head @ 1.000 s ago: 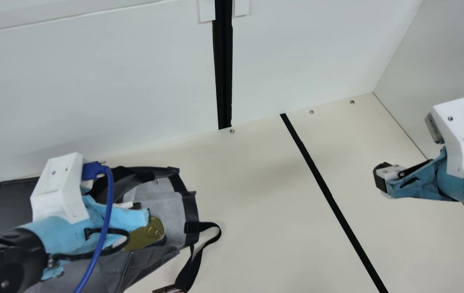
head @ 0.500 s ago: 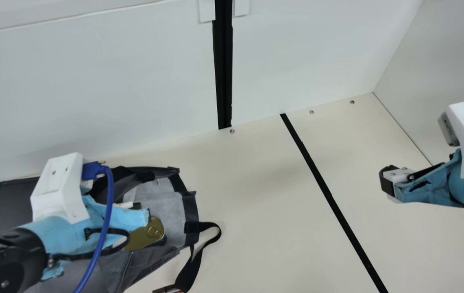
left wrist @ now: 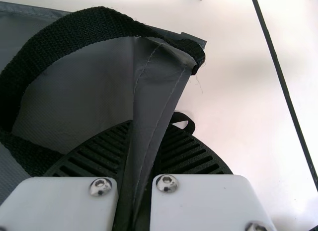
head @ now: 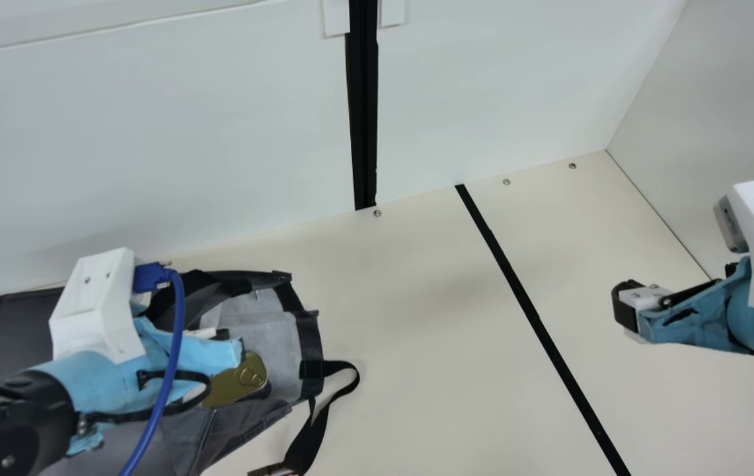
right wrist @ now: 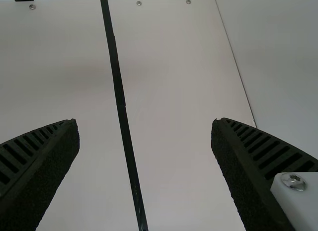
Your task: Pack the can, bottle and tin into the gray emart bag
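Nearest us in the main view lies the gray bag [head: 309,337], its cloth probably light and limp, best held by a seamed edge, where our left gripper [left wrist: 149,124] is clenched on a fold; the tin [head: 238,383] in its open mouth should be stiff and slippery, safest gripped by its sides. Our left arm [head: 89,383] hides part of the inside, so we cannot tell whether the can and bottle are there, and the strap's end [head: 277,469] is cut off. Farther out, our right gripper [right wrist: 144,121] hangs spread and empty.
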